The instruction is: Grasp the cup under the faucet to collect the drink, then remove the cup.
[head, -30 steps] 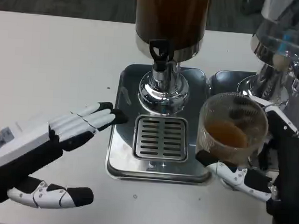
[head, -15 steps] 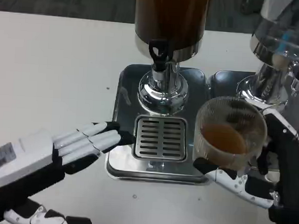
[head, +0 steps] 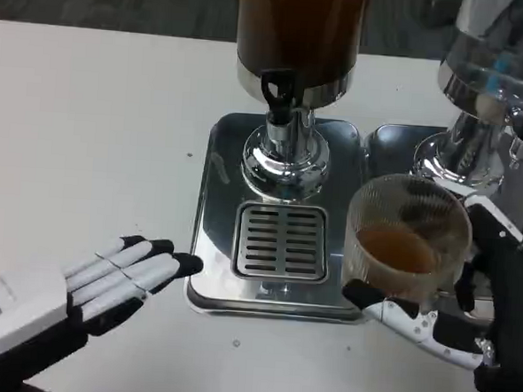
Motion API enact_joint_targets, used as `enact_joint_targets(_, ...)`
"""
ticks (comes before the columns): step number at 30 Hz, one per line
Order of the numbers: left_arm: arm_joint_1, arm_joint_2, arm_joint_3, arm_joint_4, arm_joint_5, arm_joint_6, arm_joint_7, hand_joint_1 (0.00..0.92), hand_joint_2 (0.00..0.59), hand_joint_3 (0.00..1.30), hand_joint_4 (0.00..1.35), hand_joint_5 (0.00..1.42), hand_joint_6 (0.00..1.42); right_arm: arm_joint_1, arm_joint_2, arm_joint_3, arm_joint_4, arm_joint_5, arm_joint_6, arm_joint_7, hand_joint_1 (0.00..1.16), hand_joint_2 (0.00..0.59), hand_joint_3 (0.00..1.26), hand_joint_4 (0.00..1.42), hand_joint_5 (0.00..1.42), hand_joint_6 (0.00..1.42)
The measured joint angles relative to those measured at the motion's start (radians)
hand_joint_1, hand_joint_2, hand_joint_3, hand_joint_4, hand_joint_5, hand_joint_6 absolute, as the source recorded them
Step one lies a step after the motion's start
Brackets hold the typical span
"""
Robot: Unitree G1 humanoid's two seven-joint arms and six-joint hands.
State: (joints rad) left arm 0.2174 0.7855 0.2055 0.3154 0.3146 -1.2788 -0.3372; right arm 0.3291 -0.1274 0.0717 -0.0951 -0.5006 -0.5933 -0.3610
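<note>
The work surface is a white table [head: 88, 132], matte and lightly speckled. A strip of dark grey carpeted floor [head: 105, 0] shows beyond its far edge.

At centre stands a polished steel dispenser base with a slotted drip grille [head: 281, 242]. Above it rises a chrome pedestal carrying a black faucet lever [head: 279, 90], beneath a cylindrical tank of dark brown drink [head: 298, 29]. A second, clear-tank dispenser on a chrome stand [head: 490, 86] occupies the far right, with its own steel base touching the first.

The right hand [head: 454, 310] grasps a clear ribbed plastic cup [head: 407, 233] holding amber liquid to about half depth. White-and-black fingers wrap the cup's lower front, and the black palm section stands upright against its right side. The cup is tilted to the left, positioned right of the drip grille and off the faucet axis, over the seam between the two bases. Its bottom is held clear of the steel.

The left hand [head: 105, 280] hovers at the lower left, palm down, released and holding nothing. Its fingers extend together toward the base, with the black fingertips just beside the base's left front corner. The hand is clear of the table.

Open table extends left of the base and along the near edge between the two hands. The right side is crowded by the second dispenser and the right hand.
</note>
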Motion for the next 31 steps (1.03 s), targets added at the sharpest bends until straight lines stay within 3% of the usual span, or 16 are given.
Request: enact_joint_targets(31,0.01,0.002,0.005,-0.011,0.043,0.034,0.027,0.0,0.147,0.0,0.0,0.0,0.0,0.025,0.006,-0.007,-0.029,0.0,-0.004,0.003,0.83,0.212,0.65,0.86,1.09,1.42)
